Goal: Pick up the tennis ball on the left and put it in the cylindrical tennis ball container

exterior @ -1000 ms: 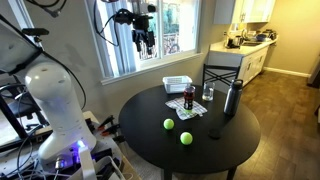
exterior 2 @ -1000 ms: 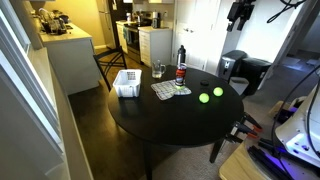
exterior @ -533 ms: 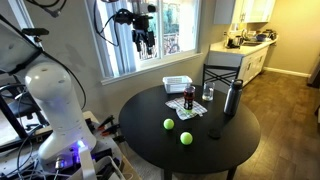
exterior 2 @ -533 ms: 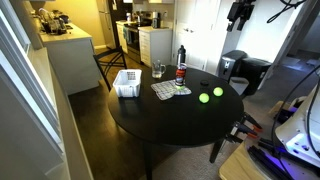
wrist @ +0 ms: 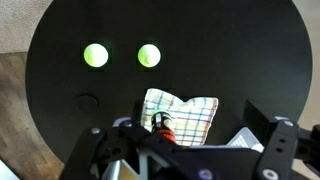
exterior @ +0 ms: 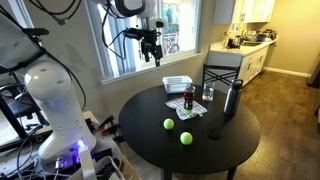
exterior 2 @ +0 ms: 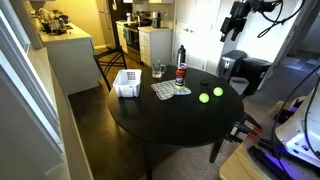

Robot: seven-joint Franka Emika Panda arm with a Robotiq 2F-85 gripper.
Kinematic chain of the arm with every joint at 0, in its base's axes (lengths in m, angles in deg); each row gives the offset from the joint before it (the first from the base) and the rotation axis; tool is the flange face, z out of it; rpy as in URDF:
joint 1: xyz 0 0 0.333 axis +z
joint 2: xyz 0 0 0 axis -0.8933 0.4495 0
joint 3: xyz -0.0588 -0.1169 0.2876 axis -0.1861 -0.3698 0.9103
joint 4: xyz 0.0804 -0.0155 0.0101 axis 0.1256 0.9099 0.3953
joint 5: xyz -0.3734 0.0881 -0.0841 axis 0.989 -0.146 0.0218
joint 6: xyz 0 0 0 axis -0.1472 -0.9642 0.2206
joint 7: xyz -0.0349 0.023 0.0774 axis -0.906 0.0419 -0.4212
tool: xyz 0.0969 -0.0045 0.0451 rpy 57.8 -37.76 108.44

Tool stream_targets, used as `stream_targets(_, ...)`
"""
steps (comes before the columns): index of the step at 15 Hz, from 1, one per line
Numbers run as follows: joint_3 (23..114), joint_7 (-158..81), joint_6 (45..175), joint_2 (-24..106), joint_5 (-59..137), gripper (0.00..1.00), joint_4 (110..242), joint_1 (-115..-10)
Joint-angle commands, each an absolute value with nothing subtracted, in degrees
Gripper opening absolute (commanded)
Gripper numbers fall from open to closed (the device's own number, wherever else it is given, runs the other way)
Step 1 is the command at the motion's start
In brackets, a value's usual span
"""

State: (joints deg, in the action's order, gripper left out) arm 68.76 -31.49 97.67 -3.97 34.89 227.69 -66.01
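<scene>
Two yellow-green tennis balls lie side by side on the round black table (exterior: pixel 230 150), apart from each other: one (exterior: pixel 169 125) and its twin (exterior: pixel 186 138). They also show in an exterior view (exterior 2: pixel 204 98) (exterior 2: pixel 217 93) and in the wrist view (wrist: pixel 96 55) (wrist: pixel 149 55). The cylindrical tennis ball container (exterior: pixel 189 97) (exterior 2: pixel 181 70) (wrist: pixel 163 125), with a dark red label, stands upright on a checked cloth (wrist: pixel 185 110). My gripper (exterior: pixel 150 45) (exterior 2: pixel 233 28) (wrist: pixel 185 145) hangs high above the table, open and empty, far from the balls.
A tall dark flask (exterior: pixel 232 97) and a small clear glass (exterior: pixel 208 95) (exterior 2: pixel 158 71) stand near the container. A white basket (exterior: pixel 178 84) (exterior 2: pixel 127 83) sits at the table's edge. A chair (exterior: pixel 222 75) stands behind the table, by a window.
My gripper has come down a little and shifted sideways toward the table. The balls, the container and the other things have not moved.
</scene>
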Motion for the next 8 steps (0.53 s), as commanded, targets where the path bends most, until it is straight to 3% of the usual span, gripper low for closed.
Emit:
stream_targets(1,68.13,-31.60,105.16,2.62,35.77,1.00,228.76,-67.30)
stream_targets(8,68.81,-34.61,120.22,20.15,40.65,1.00,227.32,-68.56)
